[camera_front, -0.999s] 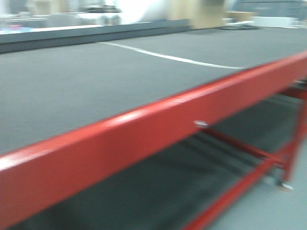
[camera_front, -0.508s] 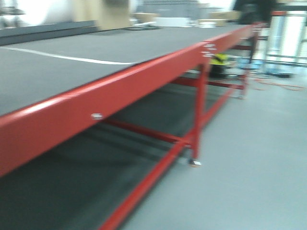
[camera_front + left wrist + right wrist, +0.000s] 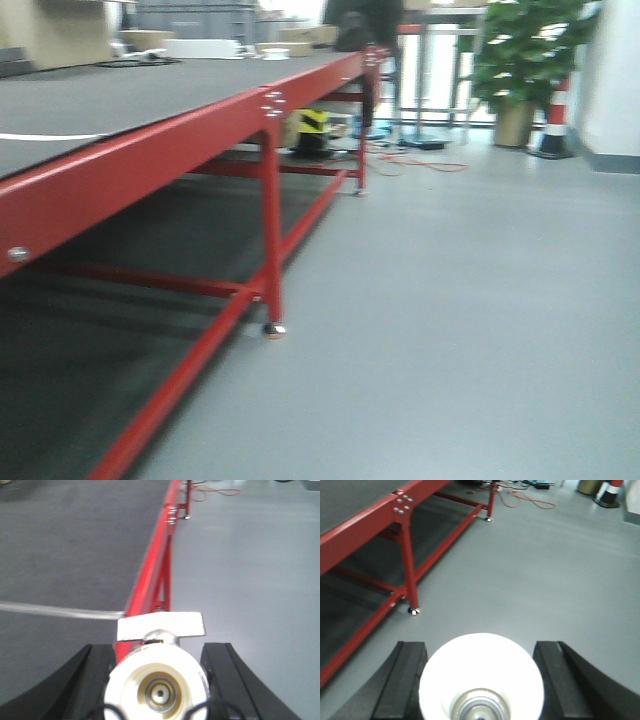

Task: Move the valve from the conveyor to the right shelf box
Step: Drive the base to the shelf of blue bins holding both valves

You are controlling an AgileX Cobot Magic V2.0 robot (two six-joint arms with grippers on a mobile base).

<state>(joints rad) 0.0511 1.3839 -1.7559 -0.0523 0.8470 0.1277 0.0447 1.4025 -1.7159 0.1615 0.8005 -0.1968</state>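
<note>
In the left wrist view a steel valve [image 3: 157,682] faces the camera with its white cap, its flat lever handle [image 3: 160,625] on top. My left gripper [image 3: 159,649] is shut on it, black fingers [image 3: 95,680] on both sides. It hangs over the red rail at the edge of the dark grey conveyor [image 3: 65,555]. In the right wrist view another valve [image 3: 481,672] shows only its white cap end, and my right gripper [image 3: 480,646] is shut on it above the grey floor. The conveyor [image 3: 100,95] fills the left of the front view. The right shelf box is out of view.
The conveyor's red frame [image 3: 150,150] and leg [image 3: 270,220] stand at left, with grey floor [image 3: 450,330] to the right. Far off are a potted plant [image 3: 520,60], a striped cone [image 3: 553,120], orange cable [image 3: 420,160] and a yellow-black object [image 3: 312,125].
The front view has swung to the right. The conveyor has slid toward the left of the frame, and the floor, plant and cone have come into view.
</note>
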